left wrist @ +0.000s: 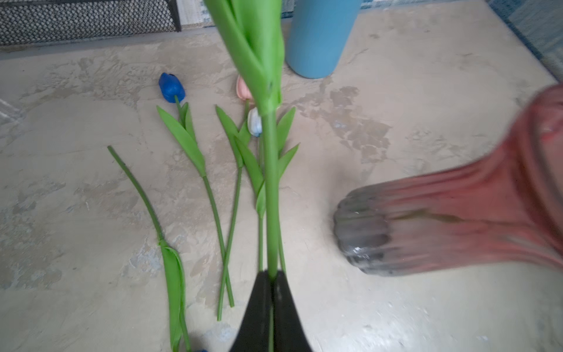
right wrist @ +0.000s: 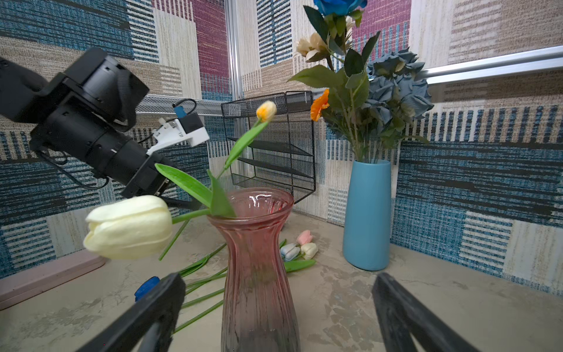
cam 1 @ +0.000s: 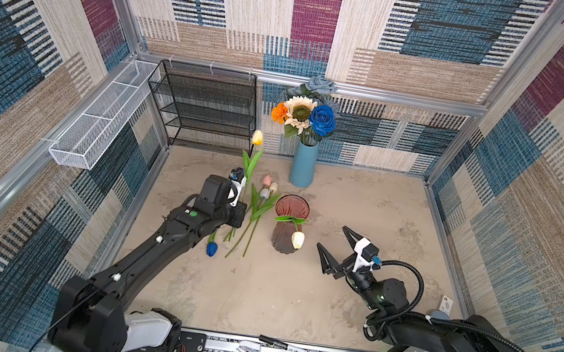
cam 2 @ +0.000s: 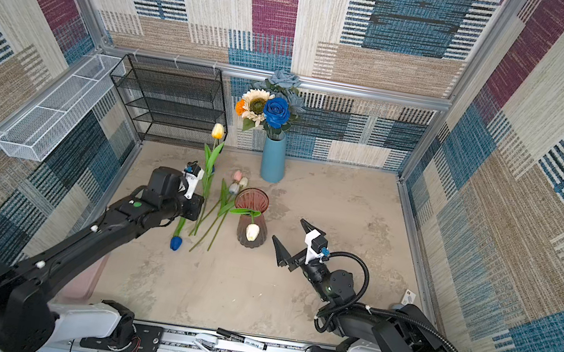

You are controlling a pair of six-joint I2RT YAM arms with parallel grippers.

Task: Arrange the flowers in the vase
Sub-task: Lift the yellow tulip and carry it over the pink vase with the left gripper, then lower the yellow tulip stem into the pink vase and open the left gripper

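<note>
Your left fingers (left wrist: 259,307) pinched the yellow tulip (cam 1: 258,137) low on its stem, with the bloom raised, left of the pink vase (right wrist: 259,274). Your right fingers (cam 1: 351,236) stood spread and empty near its other side. The white tulip (cam 1: 297,239) hung over the rim. Judged best for you: bring the stem end above the mouth, tip it upright, lower, then let go. The right fingers could steady the vase.
</note>
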